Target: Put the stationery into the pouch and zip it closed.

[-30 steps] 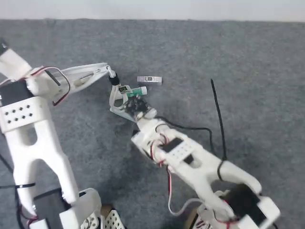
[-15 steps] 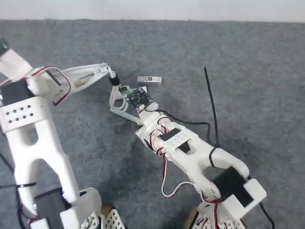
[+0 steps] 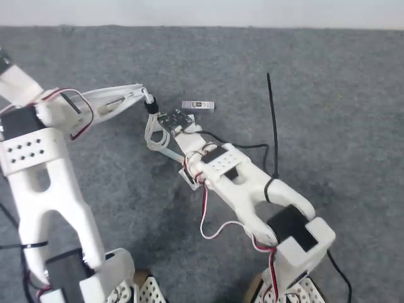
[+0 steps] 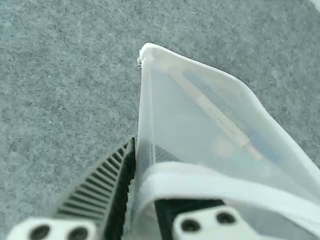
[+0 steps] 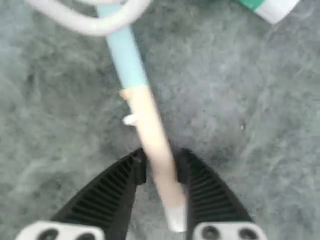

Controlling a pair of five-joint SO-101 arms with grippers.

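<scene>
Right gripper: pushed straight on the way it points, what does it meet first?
Probably the pouch, at its white rim. The pen clamped in the right gripper runs ahead, and its blue end reaches that rim. Depth is unclear, so the carpet could come first.

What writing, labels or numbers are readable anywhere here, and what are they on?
Nothing can be read.
Small white block on the carpet: it has dark print, but too small to read.
Pen: no text visible.
Pouch: no text visible; its contents are blurred.
</scene>
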